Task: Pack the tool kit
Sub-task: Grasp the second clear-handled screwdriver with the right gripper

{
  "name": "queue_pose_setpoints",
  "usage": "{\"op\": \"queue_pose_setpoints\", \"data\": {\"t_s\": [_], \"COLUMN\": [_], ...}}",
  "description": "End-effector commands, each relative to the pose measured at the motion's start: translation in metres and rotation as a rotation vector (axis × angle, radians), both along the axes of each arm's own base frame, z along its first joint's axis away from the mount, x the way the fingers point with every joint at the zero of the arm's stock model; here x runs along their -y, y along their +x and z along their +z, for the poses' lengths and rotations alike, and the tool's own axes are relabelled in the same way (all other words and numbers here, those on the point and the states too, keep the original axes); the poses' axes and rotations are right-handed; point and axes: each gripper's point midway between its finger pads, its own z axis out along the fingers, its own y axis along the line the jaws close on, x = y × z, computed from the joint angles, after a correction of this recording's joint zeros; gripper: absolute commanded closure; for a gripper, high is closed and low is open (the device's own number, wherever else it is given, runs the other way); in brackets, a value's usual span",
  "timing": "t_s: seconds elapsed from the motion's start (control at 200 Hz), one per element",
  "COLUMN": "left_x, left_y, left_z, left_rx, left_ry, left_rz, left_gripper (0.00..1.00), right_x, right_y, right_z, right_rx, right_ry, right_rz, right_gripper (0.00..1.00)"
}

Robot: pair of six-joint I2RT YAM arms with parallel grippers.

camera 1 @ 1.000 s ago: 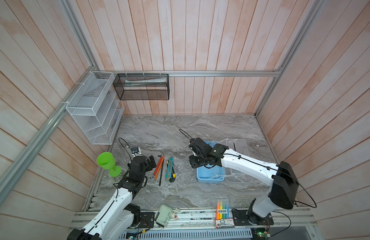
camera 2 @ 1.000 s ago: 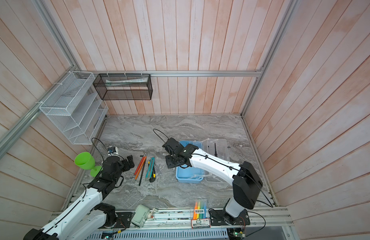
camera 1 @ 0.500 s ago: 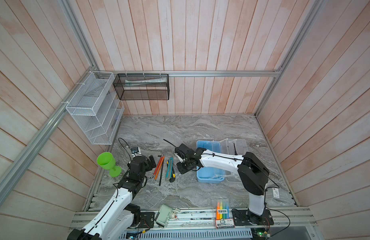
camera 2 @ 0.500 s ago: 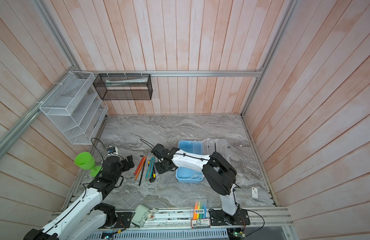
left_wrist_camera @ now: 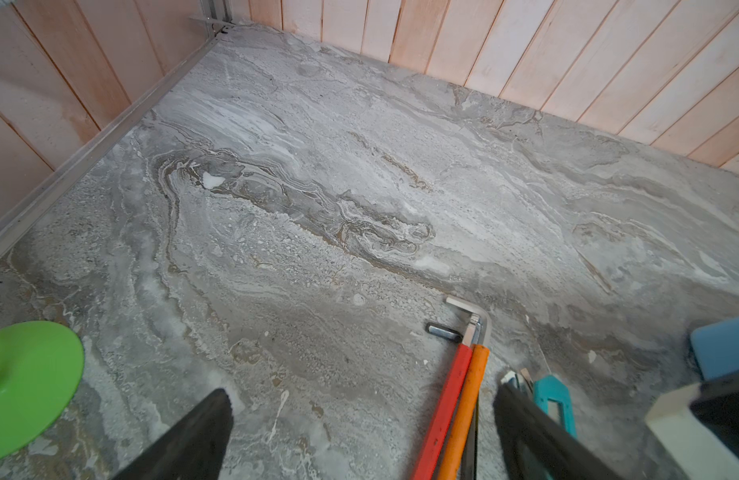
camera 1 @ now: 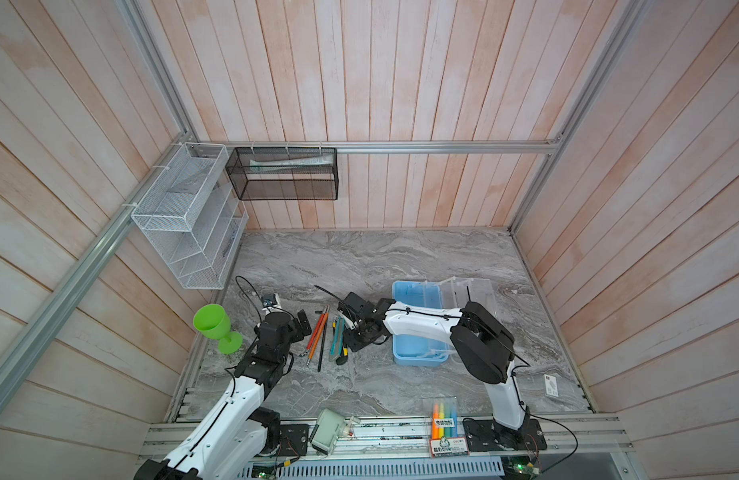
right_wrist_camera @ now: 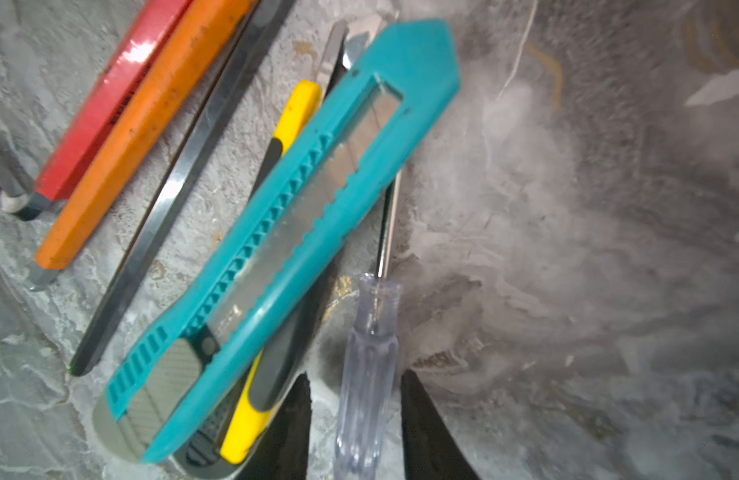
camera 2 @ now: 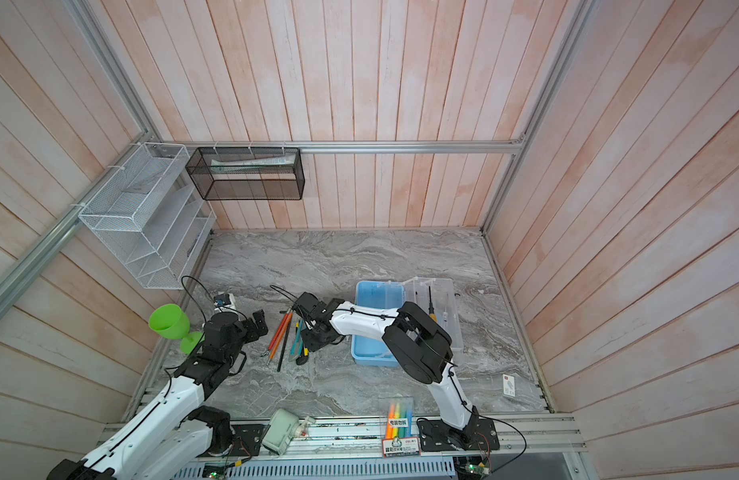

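while the right end effector straddles the clear-handled screwdriver on the surface, its jaws stand narrow, one on each side of the handle, not clearly pressing. the teal utility knife lies just beside it. the left end effector waits wide open. i judge picking is in hand; next comes closing, lifting, then the blue case.

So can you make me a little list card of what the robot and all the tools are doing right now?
left gripper: open, holding nothing, near the green cup
right gripper: fingers either side of the clear-handled screwdriver, gap on both sides, not gripping yet
teal utility knife: lying on top of a yellow-and-black tool
orange-handled tools: side by side on the table
blue case: open, clear lid folded back
highlighter pack: at the front edge, untouched
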Motion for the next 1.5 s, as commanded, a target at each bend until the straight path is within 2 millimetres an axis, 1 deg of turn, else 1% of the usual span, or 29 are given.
{"op": "queue_pose_setpoints", "data": {"t_s": [0.0, 0.225, 0.445, 0.565, 0.65, 0.74, 0.81, 0.905, 1.15, 1.34, 1.496], "left_x": [0.000, 0.000, 0.000, 0.000, 0.000, 0.001, 0.000, 0.000, 0.001, 0.001, 0.001], "left_y": [0.005, 0.005, 0.005, 0.005, 0.005, 0.005, 0.005, 0.004, 0.005, 0.004, 0.005], "left_z": [0.015, 0.014, 0.015, 0.014, 0.014, 0.014, 0.015, 0.014, 0.015, 0.014, 0.015], "left_rx": [0.040, 0.040, 0.041, 0.040, 0.037, 0.040, 0.040, 0.040, 0.042, 0.041, 0.043], "left_ry": [-0.011, -0.011, -0.012, -0.011, -0.011, -0.011, -0.012, -0.012, -0.012, -0.013, -0.012], "left_rz": [0.002, 0.003, 0.003, 0.002, 0.001, 0.000, 0.000, 0.001, -0.003, -0.003, -0.003], "left_gripper": [0.00, 0.00, 0.00, 0.00, 0.00, 0.00, 0.00, 0.00, 0.00, 0.00, 0.00], "right_x": [0.005, 0.011, 0.014, 0.015, 0.015, 0.014, 0.014, 0.015, 0.017, 0.037, 0.060], "right_y": [0.001, -0.002, 0.000, 0.002, 0.001, -0.001, 0.000, 0.002, 0.006, 0.009, 0.009], "right_z": [-0.012, -0.028, -0.027, -0.024, -0.023, -0.021, -0.015, -0.004, 0.033, 0.052, 0.066], "right_rx": [-0.001, -0.003, 0.010, 0.016, 0.011, 0.005, 0.014, 0.032, 0.076, 0.097, 0.103], "right_ry": [-0.050, -0.125, -0.151, -0.157, -0.156, -0.153, -0.147, -0.140, -0.101, -0.115, -0.115], "right_rz": [-0.022, -0.018, -0.029, -0.037, -0.036, -0.035, -0.040, -0.045, -0.052, -0.091, -0.131], "right_gripper": [0.66, 0.68, 0.76, 0.85, 0.87, 0.93, 0.98, 1.00, 1.00, 1.00, 1.00]}}
